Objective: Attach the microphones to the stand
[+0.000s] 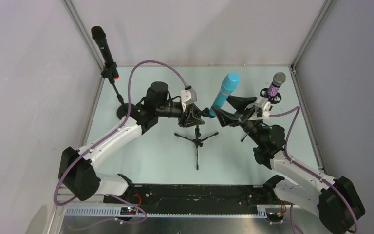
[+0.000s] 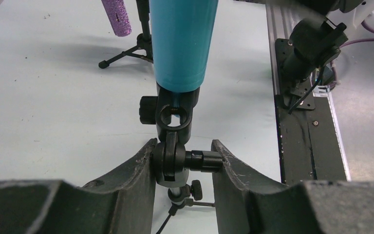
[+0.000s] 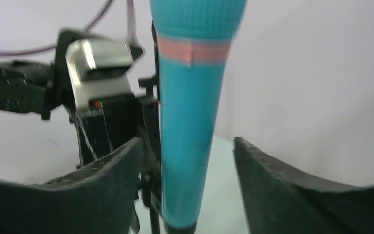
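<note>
The turquoise-blue microphone point(image 1: 225, 92) stands tilted in the clip of the middle tripod stand point(image 1: 197, 139). My left gripper point(image 1: 202, 113) is shut on that stand's swivel joint point(image 2: 173, 163), one finger on the joint and the other on its knob; the turquoise microphone point(image 2: 182, 44) rises just above the gripper point(image 2: 183, 146). My right gripper point(image 1: 222, 117) is open, its fingers on either side of the turquoise body point(image 3: 190, 126) with a gap to the right one point(image 3: 187, 161). The black microphone point(image 1: 104, 48) sits on a far-left stand. The purple glitter microphone point(image 1: 274, 87) sits on a right stand.
The purple microphone's tripod legs point(image 2: 131, 51) stand well to the right of the middle stand. A black rail point(image 1: 195, 192) runs along the near edge. Grey enclosure walls close the left, back and right. Purple cables point(image 1: 151, 63) loop over the arms.
</note>
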